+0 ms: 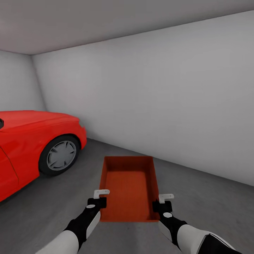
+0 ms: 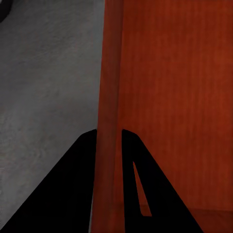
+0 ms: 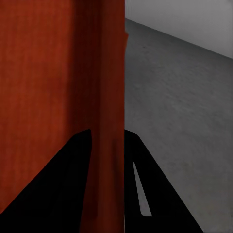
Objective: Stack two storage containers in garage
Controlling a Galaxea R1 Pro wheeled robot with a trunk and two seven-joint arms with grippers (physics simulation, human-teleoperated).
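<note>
Both grippers are clamping the storage container by its long side walls: the left gripper is pinching the left wall near the corner closest to me, and the right gripper is pinching the right wall at the matching spot. In each wrist view I am seeing one dark finger on either side of the thin orange-red wall, closed down to the wall's thickness, so I am judging both grips as secure.

I am holding the container out in front of the trunk, open side up and roughly level, over the dark grey concrete floor of the garage, with the red car well off to the left and the pale wall ahead. I cannot tell whether its base is touching the floor or hanging above it.

I am treating the step in hand as setting this box down. To do it well, I am planning to lower both arms together (uneven descent would twist the thin walls), keep the base flat, stay well apart from the car, and open the jaws only once the base is resting fully.
</note>
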